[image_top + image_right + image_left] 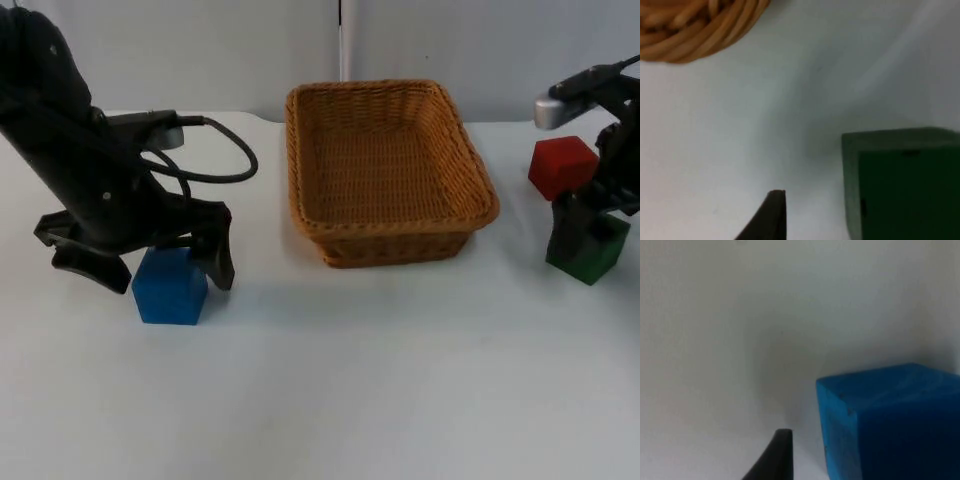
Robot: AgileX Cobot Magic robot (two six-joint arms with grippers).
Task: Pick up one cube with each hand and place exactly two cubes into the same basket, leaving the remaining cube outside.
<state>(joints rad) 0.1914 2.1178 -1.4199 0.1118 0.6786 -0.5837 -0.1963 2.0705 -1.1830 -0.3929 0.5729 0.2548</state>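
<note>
A blue cube (170, 286) sits on the white table at the left. My left gripper (160, 266) is lowered over it, open, with one finger on each side of the cube. The left wrist view shows the blue cube (890, 425) with a gap between it and one black fingertip (774, 455). At the right edge a green cube (592, 250) stands on the table, and my right gripper (598, 228) is down at it, open. A gap separates the green cube (905, 185) from the fingertip (771, 215). A red cube (562, 166) lies just behind the green one.
A woven wicker basket (390, 92) with nothing in it stands in the middle at the back, between the arms; its rim (695, 30) is near the right gripper. The grey partition wall closes the table behind it. Bare table stretches along the front.
</note>
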